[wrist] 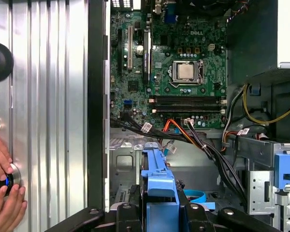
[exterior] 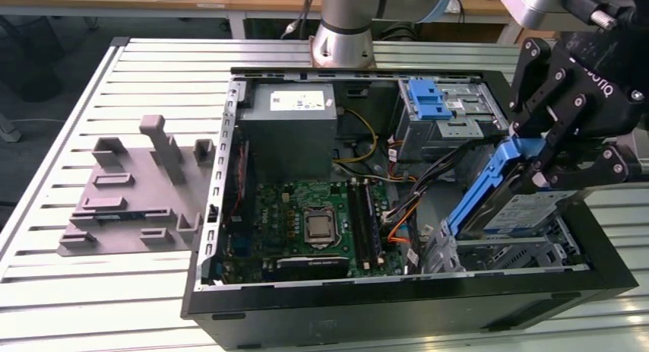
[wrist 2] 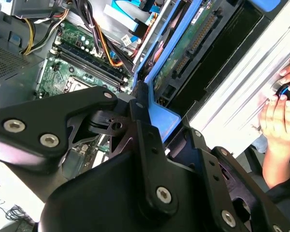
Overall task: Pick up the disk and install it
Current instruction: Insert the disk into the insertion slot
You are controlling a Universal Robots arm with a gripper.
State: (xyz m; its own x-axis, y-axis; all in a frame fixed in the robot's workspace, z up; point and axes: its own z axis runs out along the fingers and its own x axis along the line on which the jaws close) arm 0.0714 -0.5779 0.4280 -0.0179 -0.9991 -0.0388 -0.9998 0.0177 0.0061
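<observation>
In the exterior view the disk (exterior: 504, 209), silver with a blue-and-white label and blue side rails, hangs tilted on edge above the metal drive bay (exterior: 512, 255) at the case's near right corner. My black gripper (exterior: 540, 163) is shut on the disk's upper blue rail. The first wrist view shows the blue rail (wrist: 157, 180) clamped between my fingers (wrist: 130, 212), above the bay floor. The second wrist view shows the disk's green circuit-board underside (wrist 2: 193, 43) and my gripper (wrist 2: 150, 116) shut on the rail.
The open computer case (exterior: 406, 306) holds a motherboard (exterior: 304, 223), a grey power supply (exterior: 292, 116), an upper cage with a blue latch (exterior: 436, 101), and loose cables (exterior: 400, 215) beside the bay. A grey fixture (exterior: 132, 192) sits on the table. A person's hands (wrist: 2, 179) rest by the case.
</observation>
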